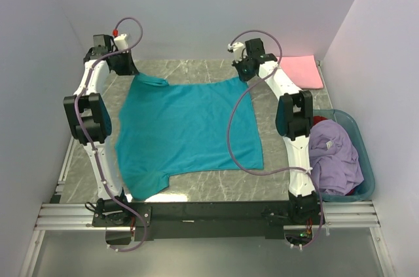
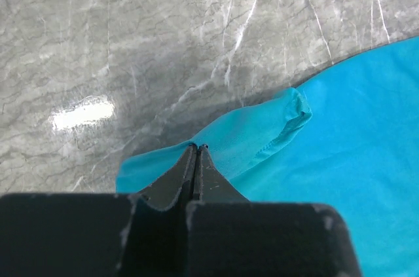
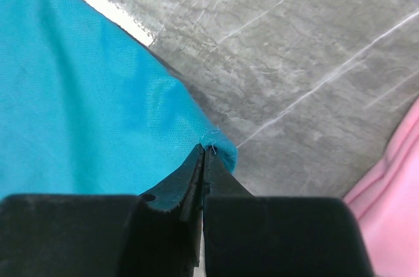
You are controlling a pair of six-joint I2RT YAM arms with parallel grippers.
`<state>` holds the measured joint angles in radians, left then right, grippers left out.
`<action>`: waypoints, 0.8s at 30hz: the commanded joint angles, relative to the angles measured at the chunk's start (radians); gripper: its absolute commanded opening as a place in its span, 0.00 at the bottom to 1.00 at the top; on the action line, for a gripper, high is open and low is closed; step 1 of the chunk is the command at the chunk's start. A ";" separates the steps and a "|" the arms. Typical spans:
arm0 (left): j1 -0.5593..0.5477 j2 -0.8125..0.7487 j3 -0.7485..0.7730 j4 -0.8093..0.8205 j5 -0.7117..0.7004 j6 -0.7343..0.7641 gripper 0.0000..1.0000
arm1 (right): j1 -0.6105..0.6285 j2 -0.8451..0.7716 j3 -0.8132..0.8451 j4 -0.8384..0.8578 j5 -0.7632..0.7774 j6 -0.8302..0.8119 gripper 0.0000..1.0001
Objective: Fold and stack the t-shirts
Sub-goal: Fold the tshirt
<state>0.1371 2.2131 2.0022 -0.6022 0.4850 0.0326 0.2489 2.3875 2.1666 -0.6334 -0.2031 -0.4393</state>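
A teal t-shirt lies spread flat on the grey marble table. My left gripper is shut on its far left corner, near a sleeve that is bunched up beside the tips. My right gripper is shut on the far right corner of the same teal t-shirt. A folded pink t-shirt lies at the far right of the table. A lavender t-shirt is heaped in the basket, with a bit of red cloth showing beneath it.
The teal plastic basket stands at the table's right edge, beside the right arm. White walls enclose the table on the left, the back and the right. Bare marble shows behind the shirt.
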 commanded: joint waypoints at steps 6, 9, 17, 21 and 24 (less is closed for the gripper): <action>0.009 -0.023 -0.013 -0.008 0.021 0.004 0.00 | 0.003 -0.045 0.028 -0.026 0.028 -0.044 0.02; 0.009 -0.013 -0.016 -0.005 0.027 0.004 0.00 | 0.003 -0.010 0.050 -0.034 0.071 -0.056 0.29; 0.009 -0.007 -0.031 0.001 0.026 0.016 0.00 | 0.003 0.056 0.067 0.038 0.094 -0.121 0.50; 0.009 -0.007 -0.036 0.002 0.030 0.018 0.00 | 0.003 0.091 0.079 0.066 0.087 -0.142 0.49; 0.009 -0.006 -0.034 -0.001 0.033 0.016 0.00 | 0.003 0.116 0.093 0.067 0.087 -0.171 0.48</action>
<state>0.1425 2.2066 1.9671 -0.6106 0.4911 0.0402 0.2489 2.4866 2.2070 -0.6033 -0.1204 -0.5648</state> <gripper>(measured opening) 0.012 0.489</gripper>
